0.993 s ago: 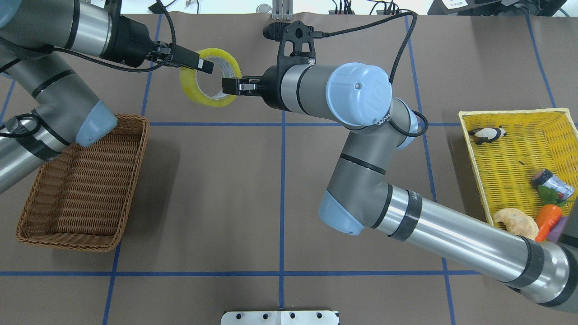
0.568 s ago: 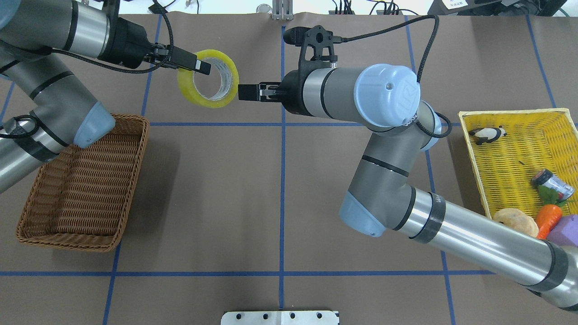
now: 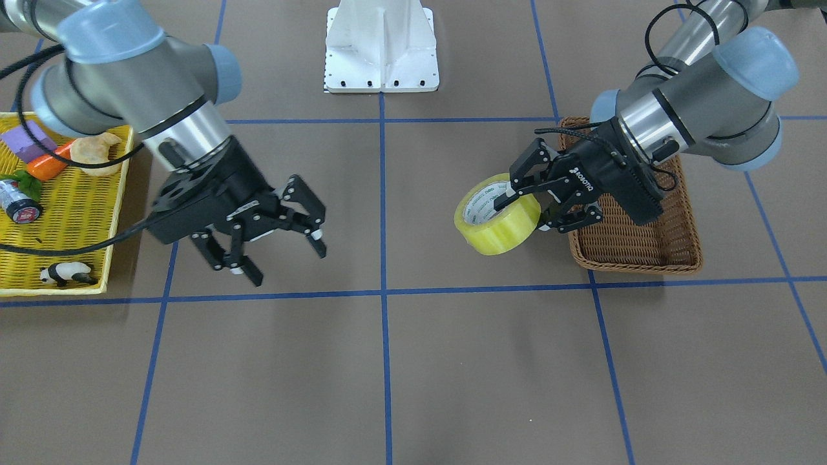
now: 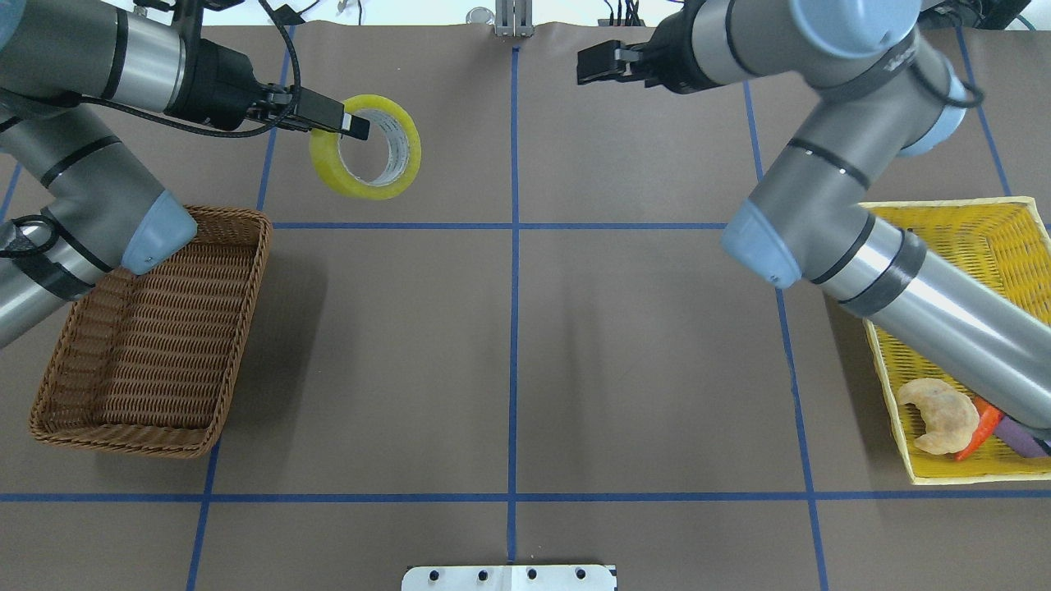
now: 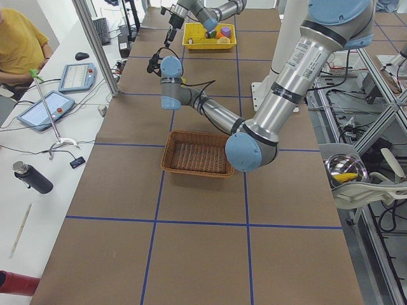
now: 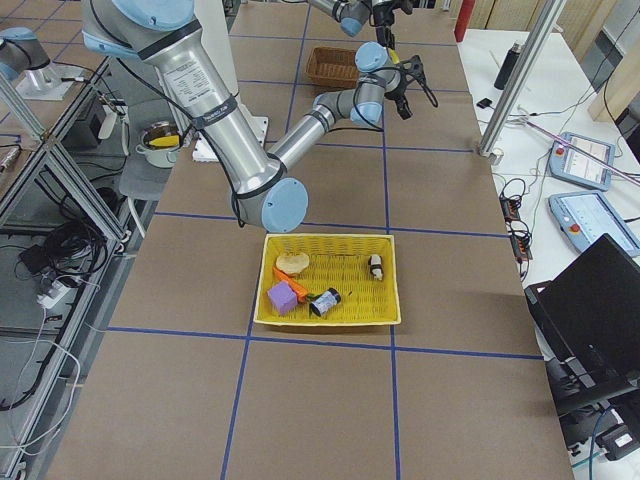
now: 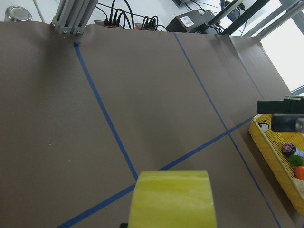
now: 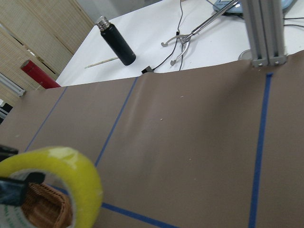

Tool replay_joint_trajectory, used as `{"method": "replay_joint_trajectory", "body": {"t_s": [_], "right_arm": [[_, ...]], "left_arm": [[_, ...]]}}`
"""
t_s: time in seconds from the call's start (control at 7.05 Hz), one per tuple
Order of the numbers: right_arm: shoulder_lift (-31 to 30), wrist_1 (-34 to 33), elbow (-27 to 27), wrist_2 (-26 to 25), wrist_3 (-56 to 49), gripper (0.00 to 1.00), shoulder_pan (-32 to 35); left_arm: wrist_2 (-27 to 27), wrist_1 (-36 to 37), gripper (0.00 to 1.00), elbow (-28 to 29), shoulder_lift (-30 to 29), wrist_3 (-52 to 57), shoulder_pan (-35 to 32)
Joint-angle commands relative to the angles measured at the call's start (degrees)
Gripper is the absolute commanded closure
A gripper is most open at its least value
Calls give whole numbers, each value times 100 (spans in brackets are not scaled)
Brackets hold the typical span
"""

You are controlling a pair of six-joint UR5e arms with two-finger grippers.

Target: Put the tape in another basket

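The yellow-green tape roll (image 4: 332, 171) hangs above the table, right of the brown wicker basket's (image 4: 253, 283) far end. My left gripper (image 4: 351, 127) is shut on the roll's wall, with one finger inside the white core. In the front view the tape (image 3: 501, 232) sits in the left gripper (image 3: 520, 214) just beside the basket (image 3: 636, 261). The tape fills the bottom of the left wrist view (image 7: 173, 199) and shows at lower left in the right wrist view (image 8: 71, 164). My right gripper (image 3: 285, 261) is open and empty, well apart from the tape; it also shows in the overhead view (image 4: 587, 64).
A yellow woven basket (image 4: 928, 207) at the right holds a croissant (image 4: 936, 414), a carrot, a purple block, a small jar (image 3: 16, 200) and a panda toy (image 3: 61, 274). The right arm's forearm crosses over it. A white mount plate (image 3: 381, 58) stands at the robot's edge.
My right gripper has let go of the tape's rim and drawn back far to the right. My left gripper keeps the tape and has shifted slightly left.
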Motion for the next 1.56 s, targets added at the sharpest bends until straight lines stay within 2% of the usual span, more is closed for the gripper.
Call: {"method": "replay_joint_trajectory", "body": {"t_s": [0.0,0.14,0.28,0.43,0.71,0.85,0.99,1.14,1.28,1.42], "right_arm": [[-118,-1278,-243,870,-1567,0,1056],[-336,-1683,-402,1423,-2270,0,1522],[-790,-1765,-456,1759,-2991,0,1918],[-969,-2036,-769,2275,-3755,0,2323],[-1548,-2643,-790,2263,-5302,0,2816],[-1812,-2906,-773,2193,-5849,0,2975],[-2441,-2917,-720,2141,-6516,0,3177],[-2821,-2900,-763,2079,-7262,0,3562],[-3025,-2917,-755,1826,-7705,0,3818],[-3079,-2926,-772,1798,-7883,0,3882]], "left_arm": [[0,-278,100,-13,173,-335,-54],[0,-567,100,-39,400,-563,-81],[-9,-796,100,-48,620,-783,-168],[-35,-850,100,-196,927,-907,-265],[-44,-921,100,-582,1480,-1714,-414],[-35,-1226,100,-732,1849,-1874,-441],[-27,-1638,100,-725,2140,-2180,-459],[-26,-1772,100,-716,2351,-2340,-494],[-18,-1809,100,-698,2588,-2359,-503],[-9,-1974,100,-637,2791,-2341,-494]]}}
